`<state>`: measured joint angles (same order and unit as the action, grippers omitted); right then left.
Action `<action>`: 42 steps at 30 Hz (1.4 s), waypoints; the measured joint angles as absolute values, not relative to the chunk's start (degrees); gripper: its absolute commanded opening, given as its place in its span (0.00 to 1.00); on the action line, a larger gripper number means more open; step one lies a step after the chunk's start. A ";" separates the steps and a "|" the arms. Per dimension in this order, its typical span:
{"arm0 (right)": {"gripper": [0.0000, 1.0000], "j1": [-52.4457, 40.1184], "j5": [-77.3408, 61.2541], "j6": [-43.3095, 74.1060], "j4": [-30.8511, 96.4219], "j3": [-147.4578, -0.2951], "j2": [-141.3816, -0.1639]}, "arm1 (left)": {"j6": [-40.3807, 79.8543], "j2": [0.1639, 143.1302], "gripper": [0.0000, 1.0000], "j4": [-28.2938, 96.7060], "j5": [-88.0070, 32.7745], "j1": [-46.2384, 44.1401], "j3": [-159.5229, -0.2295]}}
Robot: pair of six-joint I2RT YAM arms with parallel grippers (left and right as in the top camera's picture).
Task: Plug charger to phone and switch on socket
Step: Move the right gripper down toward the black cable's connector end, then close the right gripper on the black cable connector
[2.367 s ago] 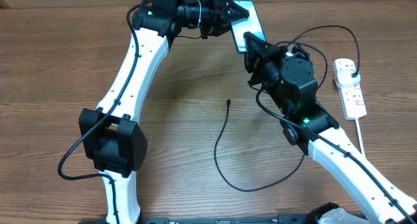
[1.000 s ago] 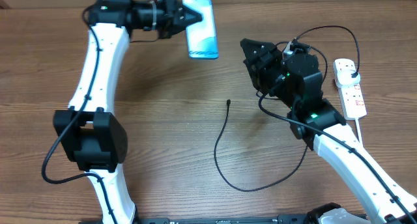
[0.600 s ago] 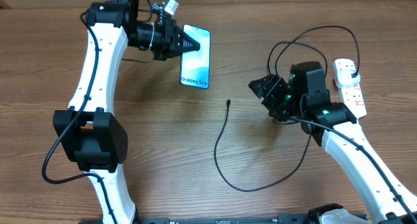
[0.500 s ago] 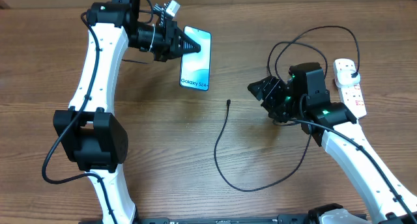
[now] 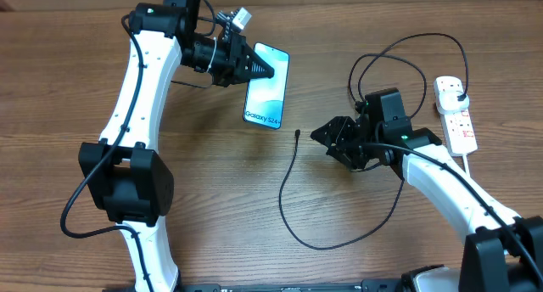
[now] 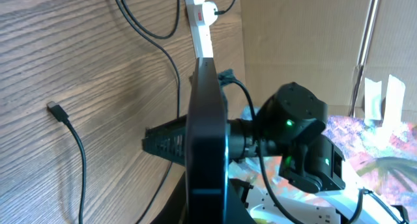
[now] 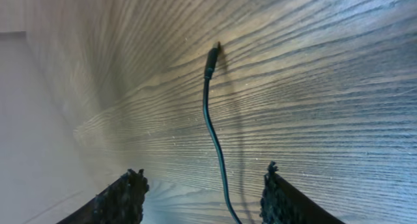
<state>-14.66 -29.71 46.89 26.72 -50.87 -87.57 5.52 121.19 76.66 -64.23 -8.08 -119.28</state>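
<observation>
Overhead: top-down, far, whole table (image 5: pixel 221 199). Left wrist: close, grazing tabletop. Right wrist: close, downward. All share charger (image 7: pixel 209 60) tip.

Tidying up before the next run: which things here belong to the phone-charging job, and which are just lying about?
Job: phone, held by left hand; charger; socket.
Lying about: cardboard panel; colourful clutter beyond the table edge.

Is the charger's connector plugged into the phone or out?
Out: the connector tip lies bare on the table, apart from the phone in the left hand.

Left tool (image 5: pixel 265 70) clamped tight, arm stretched forward, right tool (image 5: pixel 321 136) parted
</observation>
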 measured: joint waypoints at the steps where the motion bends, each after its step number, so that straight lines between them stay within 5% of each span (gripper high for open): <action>1: 0.53 -14.66 -29.89 46.76 26.59 -50.87 -88.05 | 5.34 121.19 0.04 76.64 -64.18 -8.34 -119.28; 16: 0.38 -14.68 -31.97 46.72 12.47 -50.74 -99.00 | 5.61 121.19 0.04 74.11 -63.81 -6.33 -119.28; 42: 0.33 -17.04 -34.61 54.87 0.45 -50.65 -107.53 | 5.61 121.19 0.04 72.58 -63.81 -6.33 -119.28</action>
